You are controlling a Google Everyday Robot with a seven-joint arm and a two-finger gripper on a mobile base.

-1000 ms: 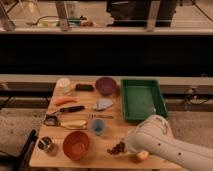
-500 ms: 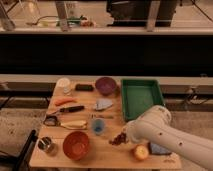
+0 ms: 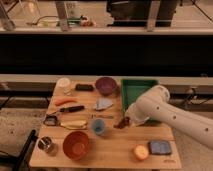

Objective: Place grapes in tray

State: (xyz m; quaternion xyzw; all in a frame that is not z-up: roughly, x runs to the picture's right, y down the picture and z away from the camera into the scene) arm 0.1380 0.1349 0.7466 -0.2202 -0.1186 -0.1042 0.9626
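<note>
The grapes (image 3: 121,122) are seen as a small dark cluster just above the tabletop (image 3: 110,150), hanging at the lower end of the white arm (image 3: 170,117), a little to the right of the blue cup (image 3: 98,128) and left of the tray's near corner. The pincer (image 3: 127,121) is located at that same spot, just beside the bunch; most of it is hidden by the arm's bulky end, but it is closed on the fruit. The tray (image 3: 131,89), green and rectangular, is set at the right rear of the tabletop, and its near right part is covered by the arm, which crosses it from the lower right.

Behind the grapes, a pale crumpled item (image 3: 103,104) is found, with the purple bowl (image 3: 105,85) further back, just left of the tray. A dark flat object (image 3: 84,87) and a white cup (image 3: 63,83) are placed in the rear left area. An orange carrot-like piece (image 3: 65,101), a black-handled tool (image 3: 70,109) and a yellowish elongated item (image 3: 73,124) are laid along the left side. At the front left, the orange bowl (image 3: 76,145) and a metal cup (image 3: 46,145) are set near each other. At the front right, a round orange-yellow fruit (image 3: 140,152) is placed just beside a blue-grey sponge (image 3: 160,147).
</note>
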